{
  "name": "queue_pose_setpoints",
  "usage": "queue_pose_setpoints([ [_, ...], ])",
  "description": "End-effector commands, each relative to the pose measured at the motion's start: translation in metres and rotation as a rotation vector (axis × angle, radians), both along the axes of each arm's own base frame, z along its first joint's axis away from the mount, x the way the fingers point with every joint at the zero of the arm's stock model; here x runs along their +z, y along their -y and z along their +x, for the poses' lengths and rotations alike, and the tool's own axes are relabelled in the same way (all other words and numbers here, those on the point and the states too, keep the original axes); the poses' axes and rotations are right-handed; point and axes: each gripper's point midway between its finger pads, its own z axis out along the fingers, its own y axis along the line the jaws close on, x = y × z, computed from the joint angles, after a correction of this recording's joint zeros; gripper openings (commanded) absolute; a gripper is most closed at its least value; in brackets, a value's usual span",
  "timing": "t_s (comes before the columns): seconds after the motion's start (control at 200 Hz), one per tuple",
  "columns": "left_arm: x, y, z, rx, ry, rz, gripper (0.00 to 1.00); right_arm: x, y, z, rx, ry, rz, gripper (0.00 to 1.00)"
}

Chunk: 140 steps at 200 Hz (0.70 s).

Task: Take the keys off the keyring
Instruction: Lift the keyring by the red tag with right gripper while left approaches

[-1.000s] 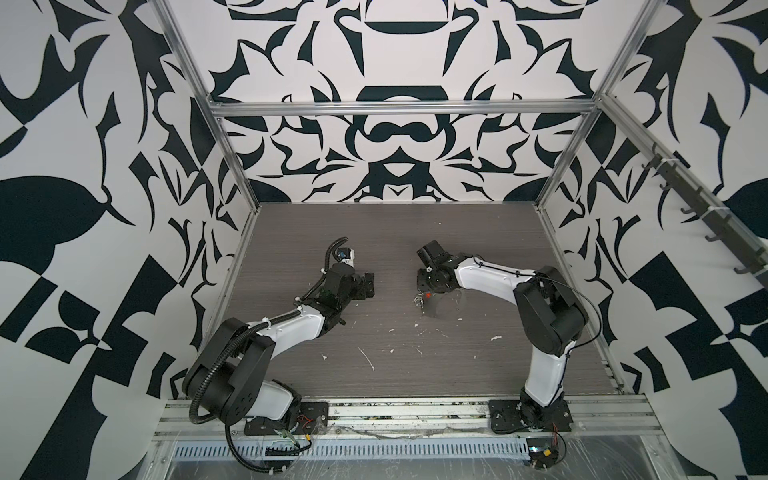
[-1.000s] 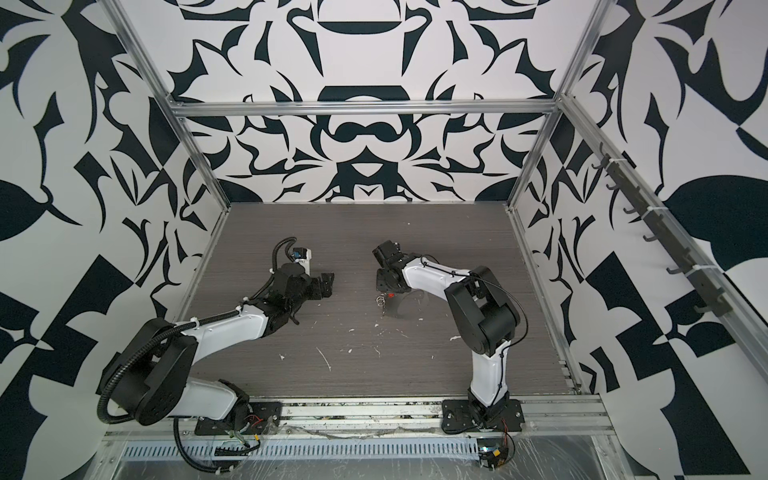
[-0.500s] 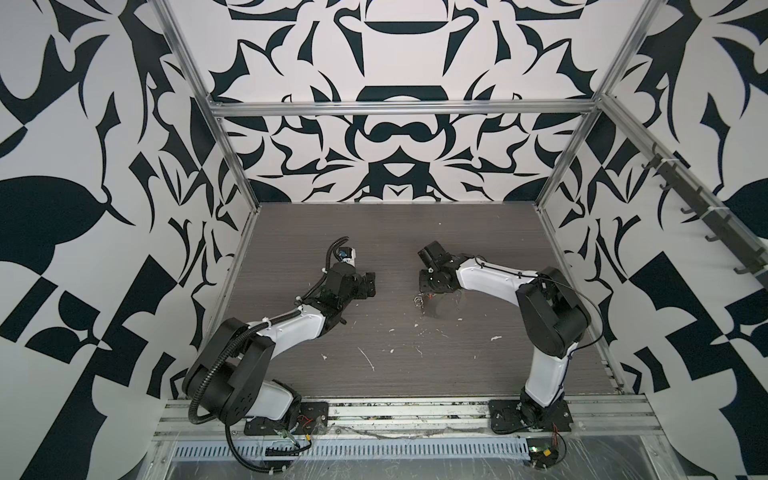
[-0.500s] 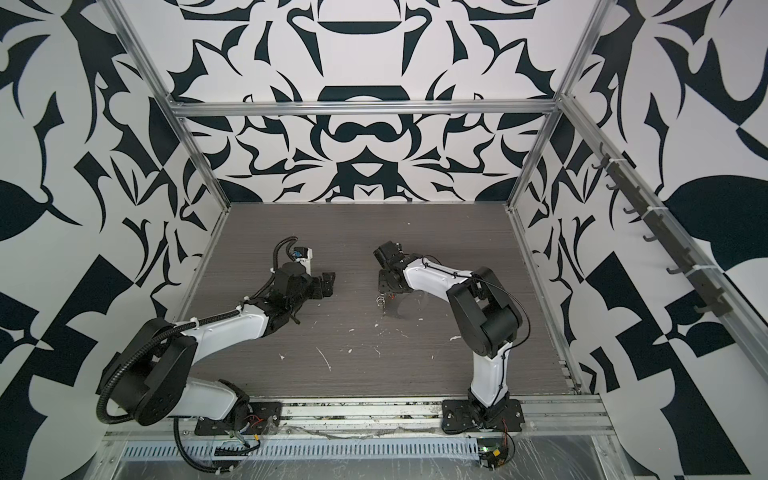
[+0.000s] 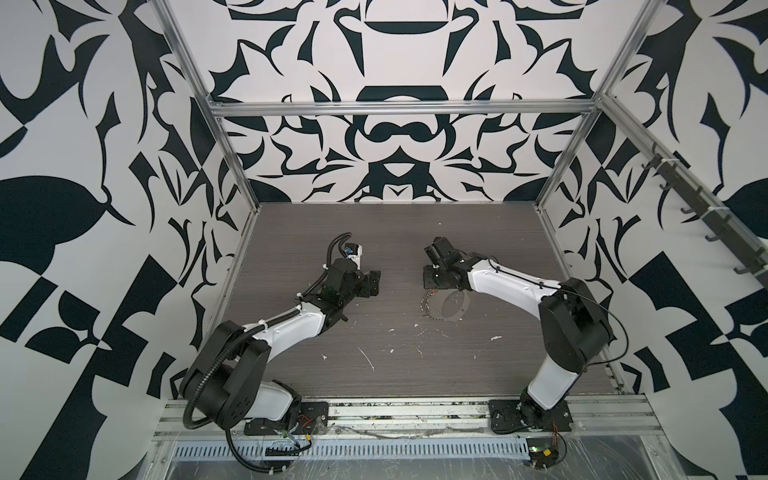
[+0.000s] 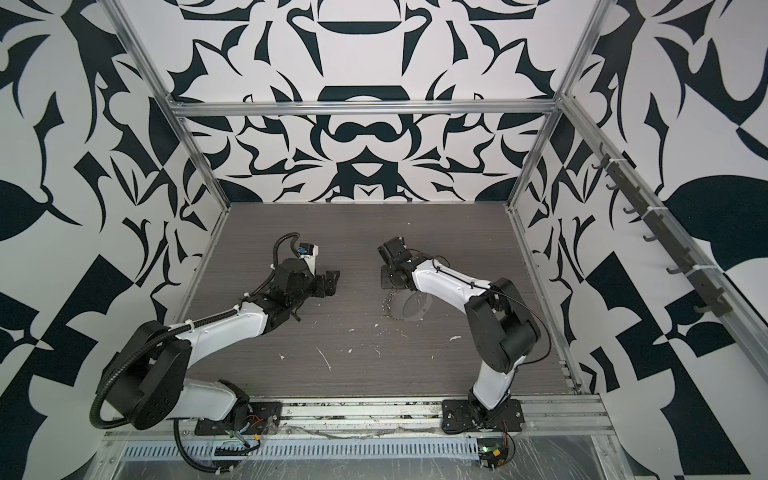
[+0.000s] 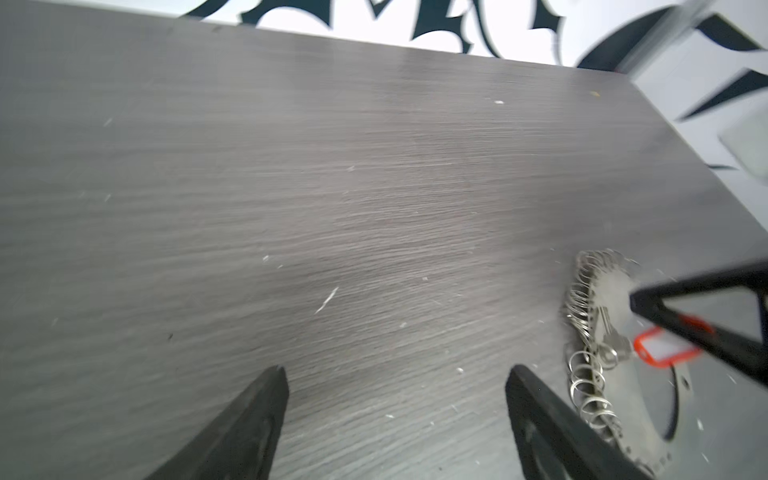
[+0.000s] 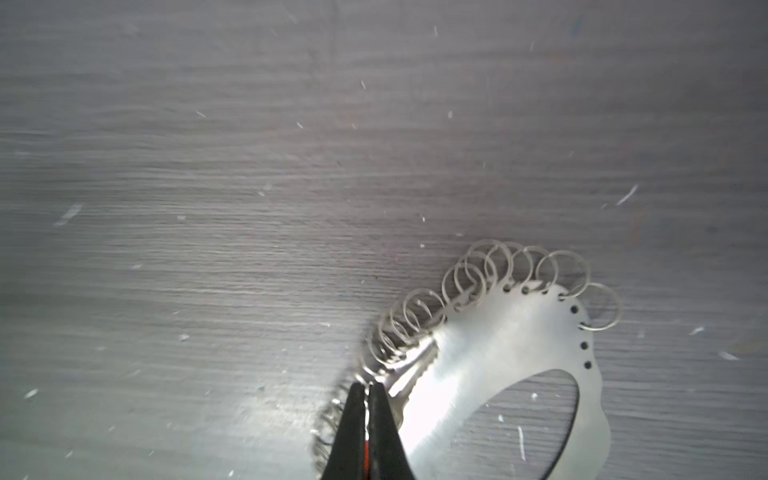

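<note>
The keyring is a flat silvery plate (image 8: 498, 332) with a big oval hole and several small split rings (image 8: 490, 266) along its edge. It lies on the dark table in both top views (image 5: 451, 307) (image 6: 415, 309). Thin silvery keys (image 8: 411, 370) (image 7: 611, 336) lie at its edge beside a red tag (image 7: 665, 351). My right gripper (image 8: 368, 388) (image 5: 432, 286) points down over that edge. It is shut, with a sliver of red and white tag between its fingers. My left gripper (image 7: 397, 374) (image 5: 372, 282) is open and empty, low over bare table to the left of the keyring.
White scraps (image 5: 368, 359) are scattered over the dark wood-grain table toward its front. Patterned walls with metal posts (image 5: 232, 166) close in the back and sides. A metal rail (image 5: 415, 409) carries both arm bases at the front.
The right gripper's fingers have closed on the tag. The left gripper's fingers have narrowed slightly. The right arm's elbow has visibly shifted to the right.
</note>
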Motion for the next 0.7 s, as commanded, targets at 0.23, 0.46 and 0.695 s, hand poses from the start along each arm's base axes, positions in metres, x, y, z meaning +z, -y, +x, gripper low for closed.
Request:
queue_pose_setpoints([
  [0.23,0.067,0.062,-0.056,-0.578,0.259,-0.044,0.86,0.102,-0.012,-0.009,0.243,0.246,0.069,0.00],
  [0.46,0.100,0.080,-0.077,-0.744,0.402,-0.143,0.69,0.146,-0.023,-0.018,0.319,0.329,0.162,0.00],
  [0.695,0.118,0.092,-0.086,-0.841,0.442,-0.227,0.53,0.181,-0.026,-0.027,0.324,0.409,0.257,0.00],
])
